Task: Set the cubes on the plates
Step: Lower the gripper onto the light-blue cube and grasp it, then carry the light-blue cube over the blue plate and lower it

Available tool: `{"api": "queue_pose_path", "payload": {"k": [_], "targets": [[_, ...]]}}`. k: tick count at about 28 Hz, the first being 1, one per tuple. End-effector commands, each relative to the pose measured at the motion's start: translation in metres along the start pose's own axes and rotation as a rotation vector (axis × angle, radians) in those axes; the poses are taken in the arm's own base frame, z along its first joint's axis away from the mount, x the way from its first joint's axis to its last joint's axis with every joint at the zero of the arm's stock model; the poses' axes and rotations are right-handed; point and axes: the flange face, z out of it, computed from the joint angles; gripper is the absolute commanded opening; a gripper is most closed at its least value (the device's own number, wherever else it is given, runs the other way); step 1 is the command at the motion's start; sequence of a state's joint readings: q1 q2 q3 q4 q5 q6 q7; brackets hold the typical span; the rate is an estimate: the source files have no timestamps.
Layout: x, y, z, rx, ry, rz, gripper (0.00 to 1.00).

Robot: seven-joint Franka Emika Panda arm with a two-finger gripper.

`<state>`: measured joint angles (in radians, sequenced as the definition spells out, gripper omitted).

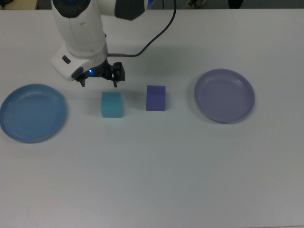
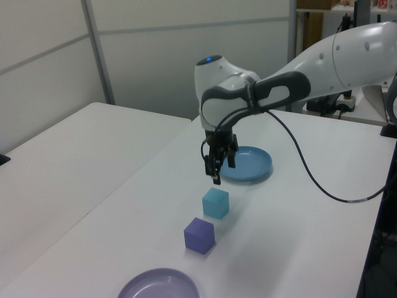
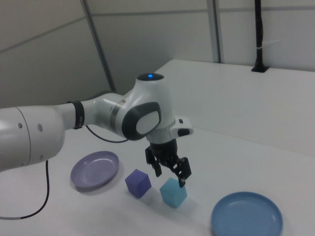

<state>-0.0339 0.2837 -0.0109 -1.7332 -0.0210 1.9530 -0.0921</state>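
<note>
white rounded arm (image 2: 322, 62) with grey joints, blue light, black cable, black tool (image 1: 99, 81).
</note>
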Motion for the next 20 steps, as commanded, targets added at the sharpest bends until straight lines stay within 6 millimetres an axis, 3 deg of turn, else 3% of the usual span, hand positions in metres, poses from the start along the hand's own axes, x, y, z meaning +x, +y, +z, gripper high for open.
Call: {"api": "queue_pose_path", "payload": {"k": [1, 4, 10, 14, 16, 20], "targets": [[-0.002, -0.015, 0.032, -0.022, 0.007, 0.034, 1.0], [0.008, -0.024, 0.056, -0.049, 0.017, 0.07, 1.0], [0.018, -0.034, 0.084, -0.066, 0.03, 0.106, 1.0], [0.021, -0.035, 0.091, -0.065, 0.036, 0.114, 1.0], [0.021, -0.035, 0.09, -0.069, 0.042, 0.111, 0.8], [0.023, -0.031, 0.085, -0.069, 0.05, 0.118, 0.24]]}}
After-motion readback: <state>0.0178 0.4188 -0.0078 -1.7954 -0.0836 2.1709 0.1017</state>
